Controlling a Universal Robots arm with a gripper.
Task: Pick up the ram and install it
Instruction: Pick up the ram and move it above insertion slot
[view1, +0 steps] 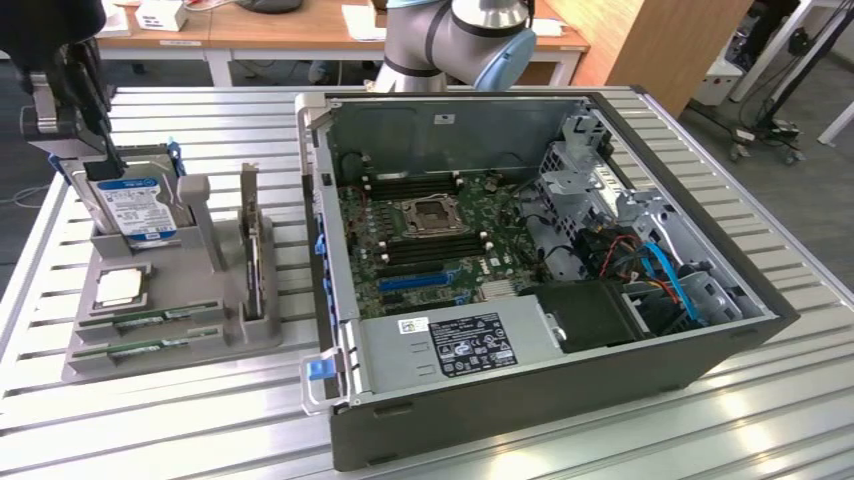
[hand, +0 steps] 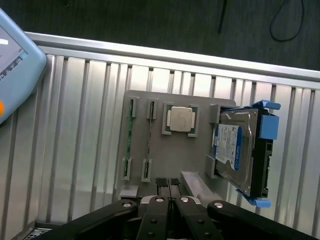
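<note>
- Wrist view puts your tool (hand: 167, 182) over the near edge of the grey holder (hand: 160, 155). Its two pads are pressed together with nothing between them.
- You have not lifted either stick. The ram stick (hand: 129, 137) and the second ram stick (hand: 149, 140) sit side by side in the holder, just beside the processor chip (hand: 180, 119). They are on the exterior view's left, well apart from the computer case (view1: 694, 360).
- Each stick stands on its long edge, caught at both ends by small clips. I judge this is so the upper edge stays free for a pinch from above.
- Each stick looks long, thin and narrow. You see a green board with small dark chips, mostly edge-on from above. The two are alike, and I cannot tell which one you are meant to take.
- The hard drive (hand: 230, 150) leans in its blue bracket at the holder's far end. A dark expansion card (view1: 250, 235) stands on edge beside it. Neither is your part.
- The case lies open on the slatted worktop (view1: 200, 420) with the motherboard (view1: 427, 230) facing up, probably so its slots can be reached from above.
</note>
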